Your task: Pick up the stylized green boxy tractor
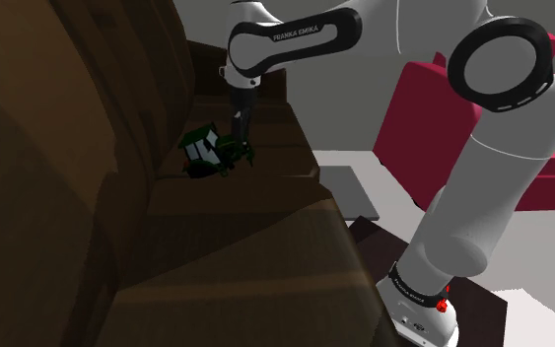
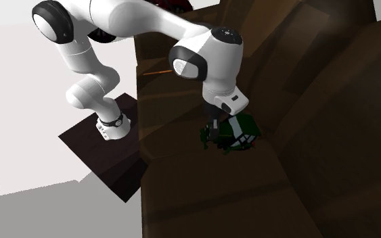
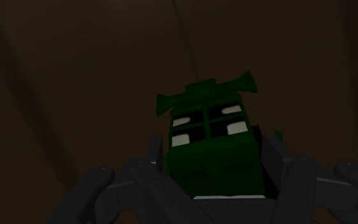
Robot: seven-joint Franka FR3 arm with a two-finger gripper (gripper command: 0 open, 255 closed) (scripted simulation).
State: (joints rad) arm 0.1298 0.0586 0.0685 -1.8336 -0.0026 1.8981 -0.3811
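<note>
Gripper (image 3: 213,149) is clamped on the green tractor (image 3: 210,130): I see a finger tight vs. each side of its body, and the cab w/ white windows pokes out past the tips. Tractor (image 1: 209,153) sits tilted on the brown sofa (image 1: 265,256) seat, right by the backrest (image 1: 78,148), which rises steeply on the shoulder view's left. That's the closest thing crowding the hand. The arm's wrist comes straight down over the toy (image 2: 239,132). Red armchair (image 1: 433,108) is well apart, past the sofa's edge. Arm's base is on a dark mat (image 2: 107,159) beside the sofa.
</note>
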